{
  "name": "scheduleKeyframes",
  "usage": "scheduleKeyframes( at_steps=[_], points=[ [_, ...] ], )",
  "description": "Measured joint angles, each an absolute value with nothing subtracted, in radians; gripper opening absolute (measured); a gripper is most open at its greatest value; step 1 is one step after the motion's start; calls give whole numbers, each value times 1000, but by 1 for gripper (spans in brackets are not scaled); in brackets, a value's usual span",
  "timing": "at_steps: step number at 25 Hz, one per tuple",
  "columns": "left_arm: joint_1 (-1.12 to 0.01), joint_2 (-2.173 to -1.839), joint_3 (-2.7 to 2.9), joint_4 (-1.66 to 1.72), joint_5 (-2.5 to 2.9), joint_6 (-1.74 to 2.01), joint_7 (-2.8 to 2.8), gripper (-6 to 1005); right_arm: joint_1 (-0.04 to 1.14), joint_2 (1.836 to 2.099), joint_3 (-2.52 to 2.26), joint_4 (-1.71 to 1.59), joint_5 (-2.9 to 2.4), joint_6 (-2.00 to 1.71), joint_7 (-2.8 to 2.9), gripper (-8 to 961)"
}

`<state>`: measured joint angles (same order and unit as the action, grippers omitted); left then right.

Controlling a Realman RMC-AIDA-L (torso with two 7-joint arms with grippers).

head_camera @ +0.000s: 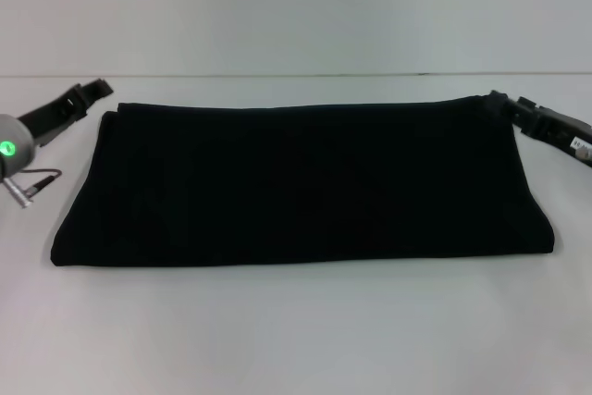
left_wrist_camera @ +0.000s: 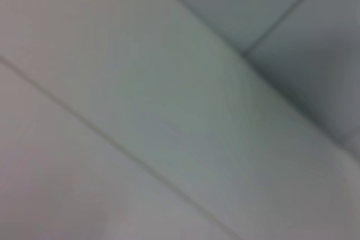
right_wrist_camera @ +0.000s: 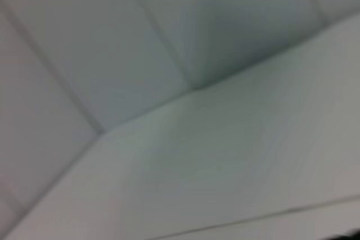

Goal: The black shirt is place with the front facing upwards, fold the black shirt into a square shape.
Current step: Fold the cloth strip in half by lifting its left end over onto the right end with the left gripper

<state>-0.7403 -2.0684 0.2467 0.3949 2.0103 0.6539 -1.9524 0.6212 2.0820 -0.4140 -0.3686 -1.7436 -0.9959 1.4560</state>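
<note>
A large plain black cloth shirt (head_camera: 301, 182) is seen folded into a wide band across the middle of the white surface (head_camera: 296, 330). The left hand (head_camera: 91, 92) is held just beside its far left corner, the right hand (head_camera: 504, 104) at its far right corner; how far either is open cannot be told. Only pale blurred panels are shown by both wrist views.

A plain white table (head_camera: 296, 330) carries the black shirt (head_camera: 301, 182), folded into a wide flat band across its middle, stretching from nine o'clock to three o'clock, bare white surface at six o'clock.
</note>
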Motion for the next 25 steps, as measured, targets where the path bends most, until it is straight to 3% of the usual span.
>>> scheduleKeyframes(
  at_steps=[5,9,12,14,25],
  points=[
    [-662,-1998,264,390,1991,1043,-1976,615,574,2077,-433,-371,-1772,-1233,1282,629],
    [-590,-1957,302,397,1995,1224,-2088,749,554,2075,-462,-376,-1848,-1372,1162,701],
    [-525,-1929,363,413,1996,1312,-2195,834,545,2076,-480,-376,-1901,-1448,1079,831],
    [-485,-1921,398,439,2012,1353,-2273,871,540,2079,-488,-376,-1933,-1483,1043,917],
    [-368,-1927,400,570,2148,1528,-2558,905,518,2086,-504,-361,-1997,-1485,925,945]
  ],
)
